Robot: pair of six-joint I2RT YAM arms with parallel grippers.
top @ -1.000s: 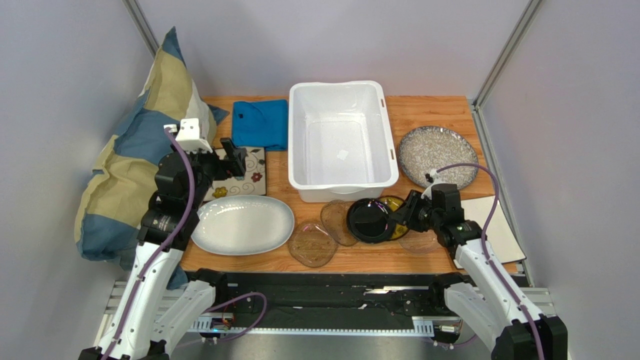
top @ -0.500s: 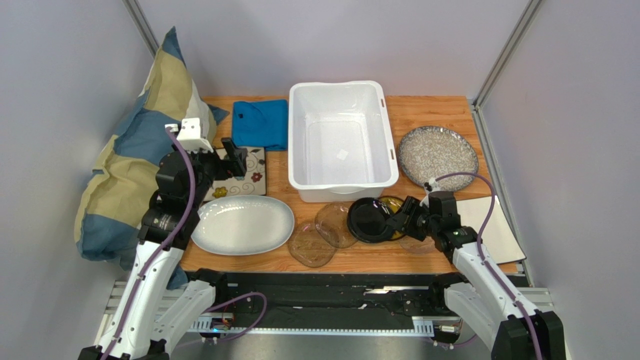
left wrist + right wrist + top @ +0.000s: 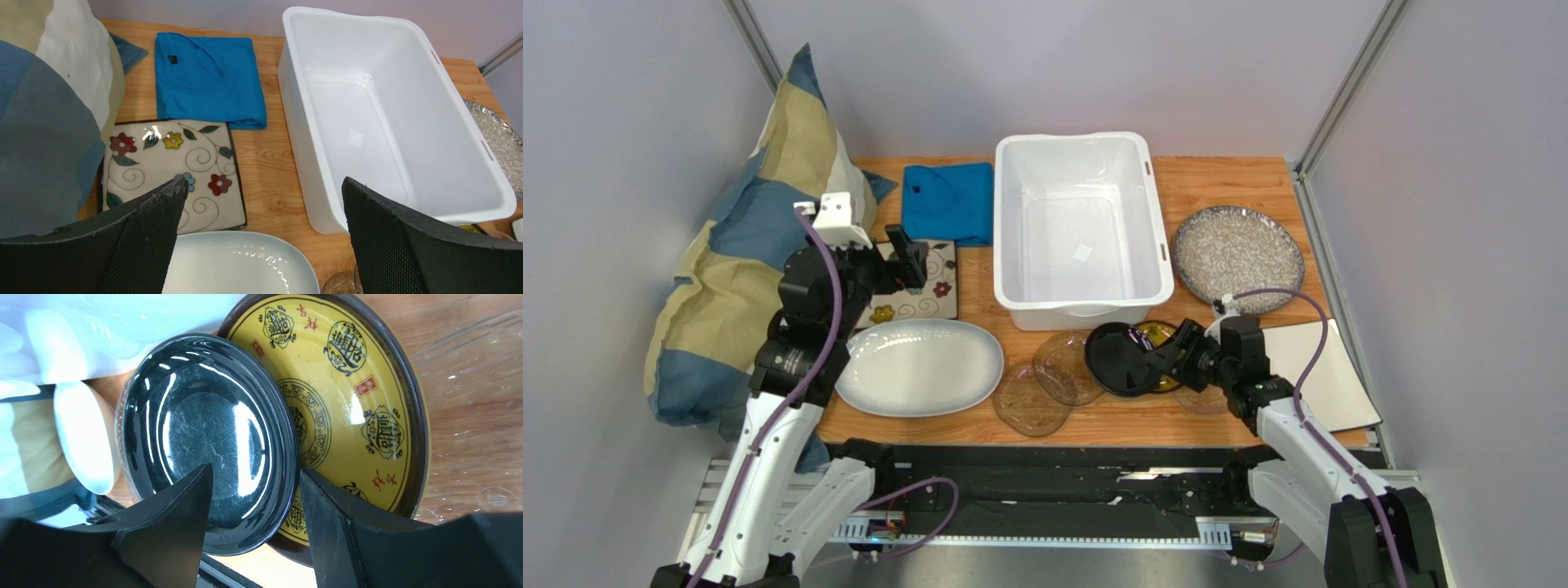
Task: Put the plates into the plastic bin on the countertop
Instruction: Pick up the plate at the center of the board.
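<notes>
Black plate (image 3: 202,429): the right gripper (image 3: 256,471) has just widened to half-open astride its rim (nothing clamped yet), so pinching comes next.

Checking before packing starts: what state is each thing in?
White rectangular plastic bin: upright, no plates inside.
Yellow patterned round plate: flat, partly covered.
Glossy black round plate: overlapping it.
Right tool: open, astride black plate's rim.
Left tool: open, empty.
Blue fabric cloth: folded flat.
</notes>
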